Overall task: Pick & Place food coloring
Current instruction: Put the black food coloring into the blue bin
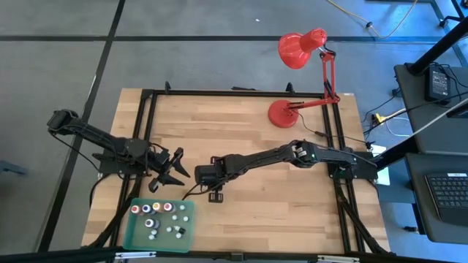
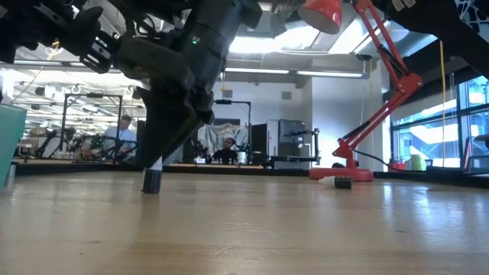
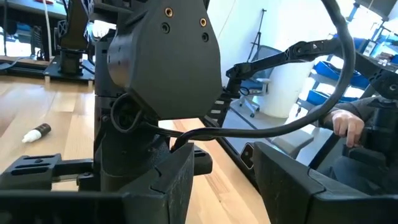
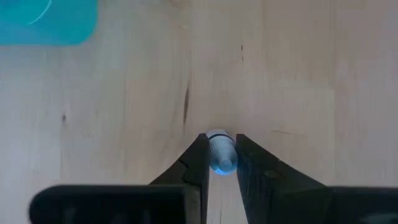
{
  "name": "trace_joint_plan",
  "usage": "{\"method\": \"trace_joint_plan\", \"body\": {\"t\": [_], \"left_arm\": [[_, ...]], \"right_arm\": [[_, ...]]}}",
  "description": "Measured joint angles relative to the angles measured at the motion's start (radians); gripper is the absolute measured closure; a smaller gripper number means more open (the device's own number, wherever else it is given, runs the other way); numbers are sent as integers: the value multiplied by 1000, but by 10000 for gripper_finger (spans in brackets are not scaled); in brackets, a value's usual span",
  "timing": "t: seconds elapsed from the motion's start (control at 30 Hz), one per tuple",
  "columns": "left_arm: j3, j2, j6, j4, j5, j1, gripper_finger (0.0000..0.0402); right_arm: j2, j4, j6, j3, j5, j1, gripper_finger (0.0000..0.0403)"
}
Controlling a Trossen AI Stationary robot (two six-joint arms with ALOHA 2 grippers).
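Observation:
My right gripper reaches down at the table's middle, just beyond the green tray, and is shut on a tiny dark blue food coloring bottle with a white top. Several more small bottles stand in the tray. Another small bottle, brown with a white tip, lies on its side on the wood. My left gripper hangs open to the left of the right one, with nothing between its fingers. My right gripper pinches the bottle's upper part between its two fingers. The fingers come steeply from above, slanting in from the table's right. The bottle stands upright below them, its dark lower end down at the table top.
A red desk lamp stands with its base at the table's far right. A black frame runs round the table's edges. A person's hand shows in the room beyond.

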Motion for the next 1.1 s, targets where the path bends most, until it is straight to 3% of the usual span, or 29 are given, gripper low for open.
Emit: {"method": "trace_joint_plan", "body": {"t": [0.2, 0.8, 1.1], "left_arm": [[0, 0, 0, -8, 0, 0, 238], [0, 0, 0, -15, 0, 0, 238], [0, 0, -2, -15, 0, 0, 242]], "right_arm": [[1, -1, 19, 0, -1, 0, 320], [-1, -24, 18, 16, -35, 0, 193], [-17, -303, 21, 45, -35, 3, 176]]}}
